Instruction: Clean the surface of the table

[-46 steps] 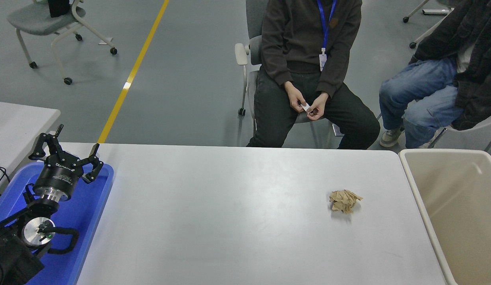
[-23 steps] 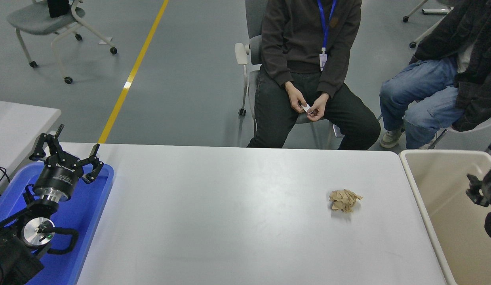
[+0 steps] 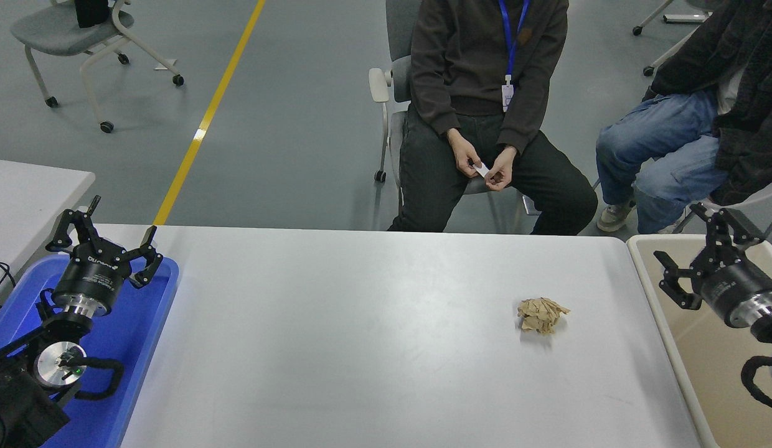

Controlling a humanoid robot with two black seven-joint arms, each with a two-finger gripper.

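The right gripper [image 3: 697, 264] hangs wide open and empty over the beige bin [image 3: 647, 274]; the crumpled brown paper [image 3: 541, 315] on the table surface [image 3: 361, 336], to its left, looks like the next grab. The left gripper [image 3: 103, 239] sits parked and open.

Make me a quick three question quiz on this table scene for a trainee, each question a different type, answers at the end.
1. True or false: the crumpled brown paper lies inside the beige bin.
2. Multiple choice: the right pincer is over A) the blue tray, B) the beige bin, C) the crumpled brown paper.
3. Fill in: the left pincer, open, sits above the ____ tray.

Key:
1. False. It lies on the table, left of the bin.
2. B. It is open and empty.
3. Blue.
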